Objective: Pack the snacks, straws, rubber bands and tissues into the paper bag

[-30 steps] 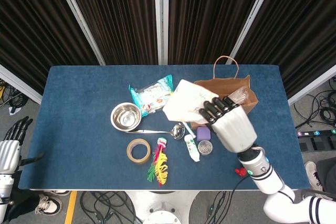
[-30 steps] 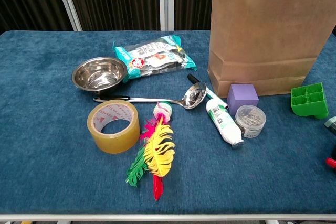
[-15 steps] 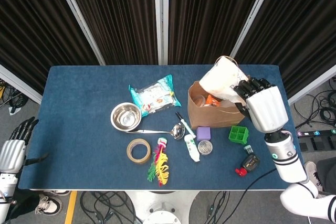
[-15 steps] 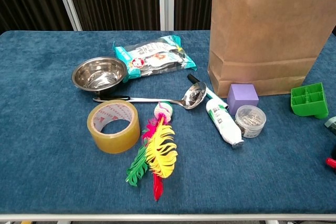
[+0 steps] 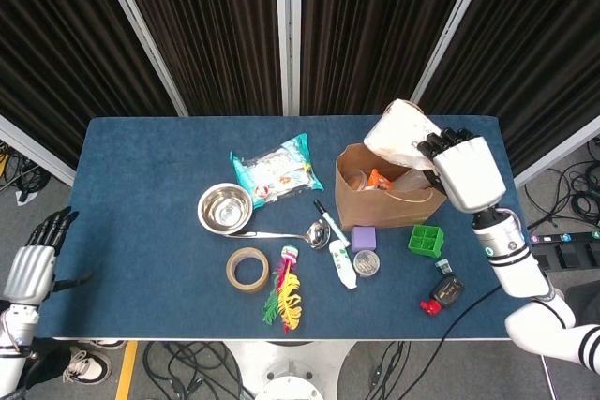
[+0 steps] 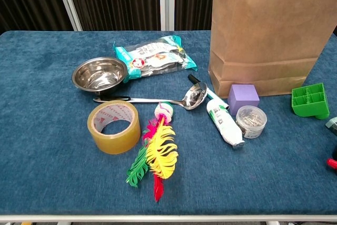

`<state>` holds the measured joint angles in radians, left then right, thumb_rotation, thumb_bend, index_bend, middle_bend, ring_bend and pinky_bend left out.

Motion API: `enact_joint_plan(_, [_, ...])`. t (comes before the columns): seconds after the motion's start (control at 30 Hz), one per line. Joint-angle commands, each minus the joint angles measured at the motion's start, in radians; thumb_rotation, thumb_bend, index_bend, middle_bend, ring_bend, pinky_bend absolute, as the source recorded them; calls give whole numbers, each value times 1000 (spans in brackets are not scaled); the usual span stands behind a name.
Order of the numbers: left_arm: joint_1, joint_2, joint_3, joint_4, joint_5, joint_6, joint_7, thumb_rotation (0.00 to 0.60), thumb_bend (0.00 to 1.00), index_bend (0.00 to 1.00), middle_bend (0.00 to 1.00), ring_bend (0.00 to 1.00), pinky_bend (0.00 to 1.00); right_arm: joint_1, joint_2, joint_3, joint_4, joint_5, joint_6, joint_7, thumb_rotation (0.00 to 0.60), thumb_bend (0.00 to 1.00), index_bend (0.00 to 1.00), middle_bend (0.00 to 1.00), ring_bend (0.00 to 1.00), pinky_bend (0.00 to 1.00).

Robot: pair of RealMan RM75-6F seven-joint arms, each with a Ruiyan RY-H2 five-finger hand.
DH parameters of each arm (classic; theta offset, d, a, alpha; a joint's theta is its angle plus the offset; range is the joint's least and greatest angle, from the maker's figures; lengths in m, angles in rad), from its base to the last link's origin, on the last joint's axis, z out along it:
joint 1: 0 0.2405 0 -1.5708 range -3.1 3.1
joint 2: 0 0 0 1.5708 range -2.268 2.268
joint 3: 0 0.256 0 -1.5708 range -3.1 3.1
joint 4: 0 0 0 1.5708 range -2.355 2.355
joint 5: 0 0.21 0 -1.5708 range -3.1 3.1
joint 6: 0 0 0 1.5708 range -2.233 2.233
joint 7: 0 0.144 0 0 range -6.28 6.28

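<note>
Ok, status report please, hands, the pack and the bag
Right hand holds white pack over paper bag mouth. Left hand open, off table's left edge. Teal snack packet not yet packed. Nothing blocking the bag opening.

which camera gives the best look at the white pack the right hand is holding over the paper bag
The head view. It shows the white pack gripped by the right hand above the open mouth of the paper bag. The chest view shows only the bag's front face; neither the pack nor the hand appears there.

Steel bowl (image 6: 99, 73), ladle (image 6: 192, 96), tape roll (image 6: 114, 126), purple cube (image 6: 243, 98) on table.
</note>
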<state>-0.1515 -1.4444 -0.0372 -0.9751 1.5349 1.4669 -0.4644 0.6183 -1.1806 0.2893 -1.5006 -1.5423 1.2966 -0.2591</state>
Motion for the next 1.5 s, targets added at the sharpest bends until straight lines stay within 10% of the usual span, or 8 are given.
enact_joint_plan(0.03, [-4,-1,-1,-2,-2,-5,2,600,44,99,143,12,144,13,-13,-16,29,-16,-11,19,600,390,751,559,520,655])
enact_joint_plan(0.4, [-5,-12,1,14,-5,-7,-11,600,43,100,143,12,144,22,20,-70,55,-51,-56,38,600,8,564,476,333,391])
enact_joint_plan(0.57, [-3,-12,2,15,-6,-3,-14,600,44,100,143,12,143,19,37,-65,17,-18,-70,24,600,0,421,388,229,274])
enact_joint_plan(1.17, [-12,1,1,-14,5,10,-7,600,44,100,143,12,144,-80,102,30,-120,-94,289,174,600,0,412,374,229,262])
enact_joint_plan(1.5, [-13,19,-5,-35,2,21,-5,600,44,100,143,12,143,-330,146,-156,-170,-300,543,326,600,0,350,360,211,261])
